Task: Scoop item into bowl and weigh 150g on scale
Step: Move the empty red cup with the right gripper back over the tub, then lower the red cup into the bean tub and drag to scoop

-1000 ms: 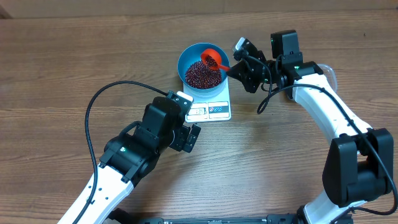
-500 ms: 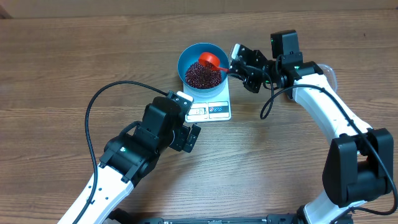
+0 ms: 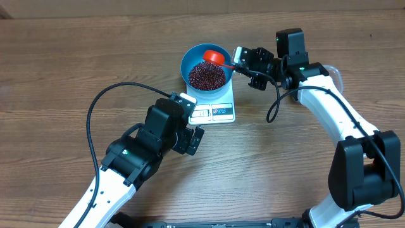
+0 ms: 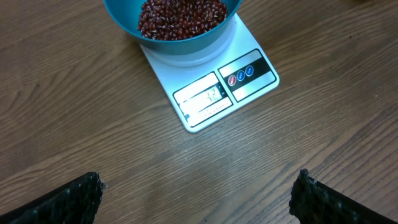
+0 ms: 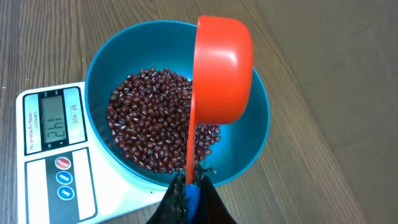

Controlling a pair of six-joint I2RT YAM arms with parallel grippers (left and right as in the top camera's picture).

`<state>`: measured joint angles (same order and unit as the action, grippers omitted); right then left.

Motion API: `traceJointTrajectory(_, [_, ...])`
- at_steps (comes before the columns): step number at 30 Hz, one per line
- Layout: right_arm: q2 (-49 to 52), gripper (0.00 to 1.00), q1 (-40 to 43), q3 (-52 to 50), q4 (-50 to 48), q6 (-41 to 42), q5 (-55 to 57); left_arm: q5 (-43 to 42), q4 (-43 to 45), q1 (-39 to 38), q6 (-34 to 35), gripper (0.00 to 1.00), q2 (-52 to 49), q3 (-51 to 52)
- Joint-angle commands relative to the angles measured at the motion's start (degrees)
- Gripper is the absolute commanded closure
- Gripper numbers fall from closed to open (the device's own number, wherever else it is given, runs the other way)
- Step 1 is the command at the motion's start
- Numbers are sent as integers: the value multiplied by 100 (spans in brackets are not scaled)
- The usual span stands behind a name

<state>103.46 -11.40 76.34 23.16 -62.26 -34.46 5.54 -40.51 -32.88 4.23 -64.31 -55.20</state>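
R jaws clamped shut on red scoop [image 5: 222, 68] handle; scoop tipped sideways over bowl [image 5: 124, 50], R-arm side, handle axis running straight from jaws into bowl. Beans [image 5: 149, 118] heaped in bowl atop scale [image 4: 211, 87]. L jaws wide open, empty, above surface [image 4: 93, 124] near scale's display end

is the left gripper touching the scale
Apart. The left wrist view shows a band of bare table between the open left gripper and the scale.
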Motion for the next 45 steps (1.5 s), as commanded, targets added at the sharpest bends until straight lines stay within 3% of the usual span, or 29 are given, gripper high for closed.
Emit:
traceJointTrajectory(1, [-258,96,-7,-9,-33,376,57,-70,22,24,-103,0,-20,-2])
traceJointTrajectory(10, [-1130,96,221,-9,205,2258,1711,-70,22,24,-103,1,-20,-2])
traceJointTrajectory(21, [-1443,96,815,-9,1443,3482,3705,-70,22,24,-103,1,-20,-2])
traceJointTrajectory(30, [-1443,96,1670,-11,2288,4778,3757,-70,22,24,-103,1,-20,-2])
traceJointTrajectory(36, [-1392,96,2133,-22,2771,4771,3716,-70,22,24,-103,0,-20,-2])
traceJointTrajectory(45, [-1274,96,2304,-400,2699,4769,3176,-70,22,24,-103,0,-20,-2])
